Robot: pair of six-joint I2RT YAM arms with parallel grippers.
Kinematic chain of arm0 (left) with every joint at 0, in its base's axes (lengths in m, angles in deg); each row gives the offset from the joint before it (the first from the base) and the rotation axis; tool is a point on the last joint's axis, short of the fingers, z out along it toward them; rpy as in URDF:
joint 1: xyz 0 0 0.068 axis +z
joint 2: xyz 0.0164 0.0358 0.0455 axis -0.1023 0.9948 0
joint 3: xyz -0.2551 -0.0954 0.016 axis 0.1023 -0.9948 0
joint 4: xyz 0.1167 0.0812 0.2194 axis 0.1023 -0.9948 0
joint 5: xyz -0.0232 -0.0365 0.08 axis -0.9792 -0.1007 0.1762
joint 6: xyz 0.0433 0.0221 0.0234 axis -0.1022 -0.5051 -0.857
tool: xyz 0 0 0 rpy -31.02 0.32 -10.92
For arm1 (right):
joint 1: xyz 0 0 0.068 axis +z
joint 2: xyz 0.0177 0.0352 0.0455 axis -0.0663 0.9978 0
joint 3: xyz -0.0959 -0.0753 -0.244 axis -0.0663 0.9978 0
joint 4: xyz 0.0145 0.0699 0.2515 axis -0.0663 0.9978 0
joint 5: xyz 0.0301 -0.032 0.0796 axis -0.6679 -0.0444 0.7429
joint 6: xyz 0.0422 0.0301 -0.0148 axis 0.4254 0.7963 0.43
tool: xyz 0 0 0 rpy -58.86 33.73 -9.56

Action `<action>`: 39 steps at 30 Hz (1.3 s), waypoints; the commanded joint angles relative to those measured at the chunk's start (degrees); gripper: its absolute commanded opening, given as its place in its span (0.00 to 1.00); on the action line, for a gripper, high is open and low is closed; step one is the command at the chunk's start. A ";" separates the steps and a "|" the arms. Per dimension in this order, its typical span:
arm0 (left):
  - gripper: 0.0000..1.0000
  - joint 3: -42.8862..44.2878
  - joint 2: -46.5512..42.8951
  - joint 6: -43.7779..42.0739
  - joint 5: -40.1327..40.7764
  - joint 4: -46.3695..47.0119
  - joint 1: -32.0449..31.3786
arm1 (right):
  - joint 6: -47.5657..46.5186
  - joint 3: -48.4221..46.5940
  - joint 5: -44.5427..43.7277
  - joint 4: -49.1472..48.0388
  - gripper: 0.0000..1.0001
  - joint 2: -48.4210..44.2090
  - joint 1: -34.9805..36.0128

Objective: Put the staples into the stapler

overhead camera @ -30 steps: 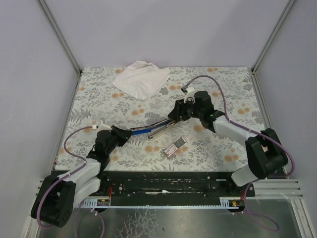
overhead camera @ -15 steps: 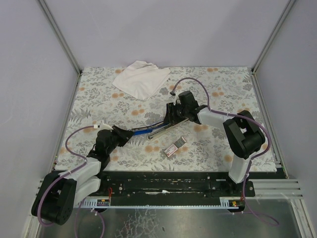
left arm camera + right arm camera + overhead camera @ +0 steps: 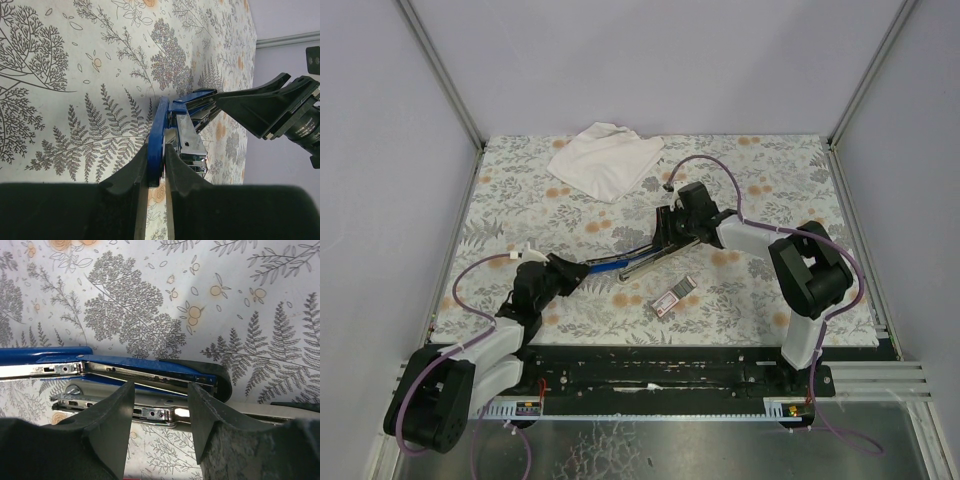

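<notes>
The stapler lies swung apart on the flowered mat, with a blue cover and a silvery magazine. My left gripper is shut on the stapler's blue end; in the left wrist view the blue bar is pinched between the two pads of the left gripper. My right gripper is at the stapler's far end. In the right wrist view the right gripper is open, its fingers apart over the metal magazine, below the blue cover. The staples box, pink-red and white, lies flat just in front of the stapler.
A crumpled white cloth lies at the back of the mat. Pale walls with metal posts close in the left, right and back. The arms' mounting rail runs along the near edge.
The right arm has swung left and drawn in, bringing its gripper down over the stapler's far end, jaws slightly narrower. The left gripper and the stapler have stayed put.
</notes>
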 commanded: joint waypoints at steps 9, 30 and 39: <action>0.00 3.52 10.25 -5.43 -7.82 4.84 -0.06 | -3.60 -4.74 -16.37 8.12 0.54 1.20 0.17; 0.47 8.44 14.33 -7.64 -9.74 -4.85 5.19 | -5.21 -9.07 -20.64 12.66 0.52 5.60 -4.72; 0.49 7.77 10.32 -8.93 -10.42 -8.64 7.81 | -5.64 -10.34 -20.28 13.15 0.52 6.85 -5.47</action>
